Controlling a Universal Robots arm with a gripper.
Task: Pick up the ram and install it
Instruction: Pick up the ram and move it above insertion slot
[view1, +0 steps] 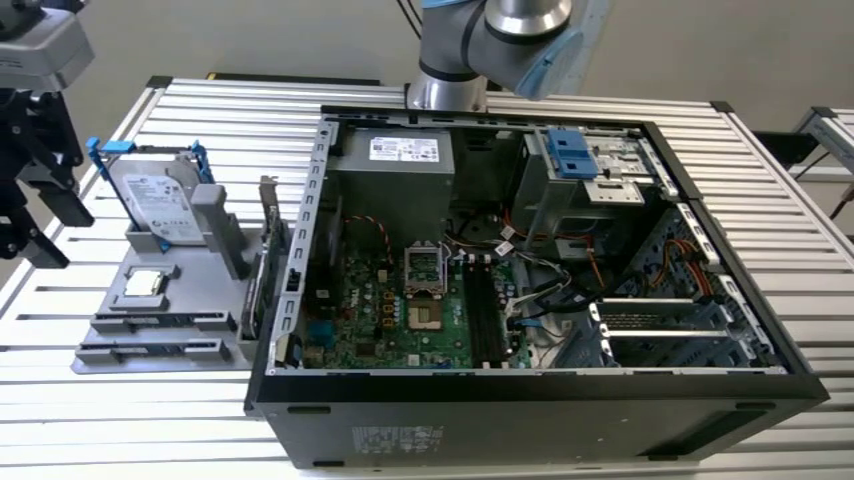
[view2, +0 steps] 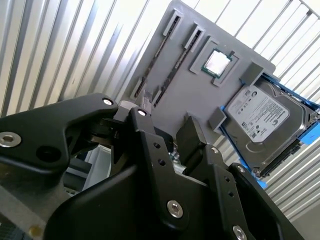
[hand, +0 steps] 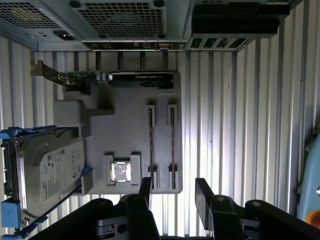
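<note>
Two ram sticks stand on edge in the slots of a grey holder (view1: 200, 335) at the exterior view's left; I see them at ram (view1: 163, 322), ram (hand: 151, 142) and ram (view2: 159, 52), with the second stick (hand: 172, 142) beside the first. My gripper (view1: 47, 225) hangs above the holder's outer end, open and empty. In both wrist views its black fingers (hand: 145, 189) frame a gap (hand: 174, 192) that looks down near the ends of the two sticks. The gripper (view2: 167, 127) touches nothing. The black motherboard slots (view1: 487, 320) lie inside the open case.
The holder also carries a silver hard drive with blue brackets (view1: 158, 205), a square processor chip (view1: 143, 285) and a graphics card (hand: 125, 77). The open computer case (view1: 534, 385) stands close beside it on the slatted metal table (view1: 160, 420). The arm's base (view1: 447, 90) rises behind the case.
</note>
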